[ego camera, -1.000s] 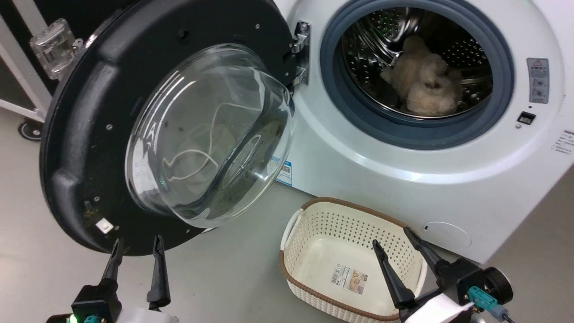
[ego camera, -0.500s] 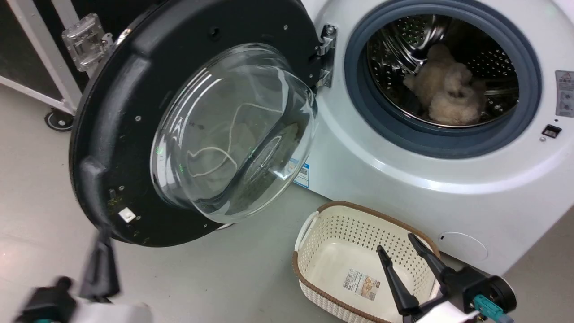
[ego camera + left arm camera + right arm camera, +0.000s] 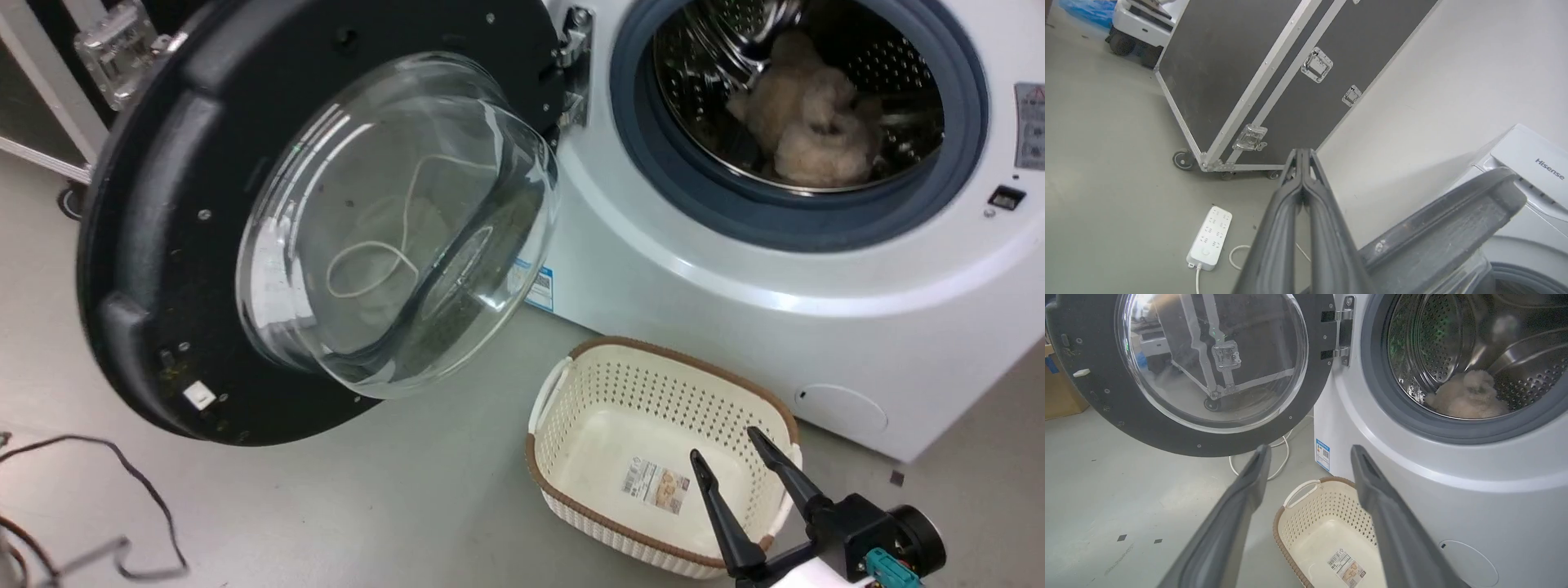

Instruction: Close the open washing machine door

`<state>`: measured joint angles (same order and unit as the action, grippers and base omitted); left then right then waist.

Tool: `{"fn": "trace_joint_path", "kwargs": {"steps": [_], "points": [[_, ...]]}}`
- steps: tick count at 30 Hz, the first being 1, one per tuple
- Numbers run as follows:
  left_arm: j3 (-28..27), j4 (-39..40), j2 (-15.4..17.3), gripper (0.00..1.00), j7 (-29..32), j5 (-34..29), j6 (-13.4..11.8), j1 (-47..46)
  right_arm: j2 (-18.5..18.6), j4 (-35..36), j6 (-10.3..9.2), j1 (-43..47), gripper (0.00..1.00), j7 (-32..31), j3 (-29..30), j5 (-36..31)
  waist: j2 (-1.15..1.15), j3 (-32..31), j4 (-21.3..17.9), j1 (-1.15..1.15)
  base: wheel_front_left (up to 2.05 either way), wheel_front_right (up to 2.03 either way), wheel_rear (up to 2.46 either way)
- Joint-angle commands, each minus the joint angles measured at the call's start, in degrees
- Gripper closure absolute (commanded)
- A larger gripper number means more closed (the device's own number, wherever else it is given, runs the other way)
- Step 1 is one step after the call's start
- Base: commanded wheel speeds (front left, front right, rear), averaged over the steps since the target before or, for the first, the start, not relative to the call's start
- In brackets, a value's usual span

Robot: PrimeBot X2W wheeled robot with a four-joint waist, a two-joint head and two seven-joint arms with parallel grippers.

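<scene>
1. R gripper: 5 o'clock in head view. Two long, dark, matte, tapered fingers, spread wide. Nothing btwn them and nothing touched. In its own wrist view the tips stand well apart, pointing toward the machine front above the basket.

2. L gripper: own wrist view, rising from 6 o'clock to centre. Fingers are pressed together up to the tips, w/ nothing clamped. The door's edge runs past at 4 o'clock. Contact w/ the fingers: can't tell.

3. washing machine door: 9–10 o'clock in head view, swung wide open. Held at its 2 o'clock side by a metal hinge. Thick round black rim w/ small screws. The centre is a bulging clear glass bowl, glossy w/ reflections.

4. washing machine: 1–3 o'clock. Glossy white box w/ a grey-blue rubber gasket round a perforated steel drum. A cream fluffy item lies inside. Round flap low on the front.

5. Basket: 5 o'clock in head view. Oval, cream perforated plastic w/ a brown woven rim and a label on its bottom. Stands on the grey floor just beside the machine front.

6. Misc.: dark flight case w/ aluminium edging, 11 o'clock in L wrist view. White power strip at 7 o'clock. Thin dark cable at 8 o'clock in head view.
</scene>
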<state>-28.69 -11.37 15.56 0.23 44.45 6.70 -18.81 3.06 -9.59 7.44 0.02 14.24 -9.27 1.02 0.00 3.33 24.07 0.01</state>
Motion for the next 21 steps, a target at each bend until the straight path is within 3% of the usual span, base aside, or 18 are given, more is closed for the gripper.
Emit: {"fn": "trace_joint_path", "kwargs": {"steps": [1,10,21], "points": [[-1.22,-4.14,1.87,1.0,5.27,4.9,0.02,-3.17,-0.16,-0.31,0.04,-0.75,0.0,0.69,-0.31,-0.21,0.0,0.85,-0.76,-0.01,0.0,0.0,0.0],[-1.67,-15.15,4.3,1.0,29.41,21.71,-0.71,-8.91,-0.17,-0.79,0.05,-1.49,0.0,0.75,-0.2,-0.39,0.0,1.54,-3.47,-0.01,0.0,0.0,0.0],[-1.26,-9.17,2.48,1.0,42.93,30.45,0.3,-1.03,-0.18,-1.03,0.05,-0.67,0.0,0.75,0.71,0.16,0.0,-0.69,-5.55,-0.01,0.0,0.0,0.0]]}}
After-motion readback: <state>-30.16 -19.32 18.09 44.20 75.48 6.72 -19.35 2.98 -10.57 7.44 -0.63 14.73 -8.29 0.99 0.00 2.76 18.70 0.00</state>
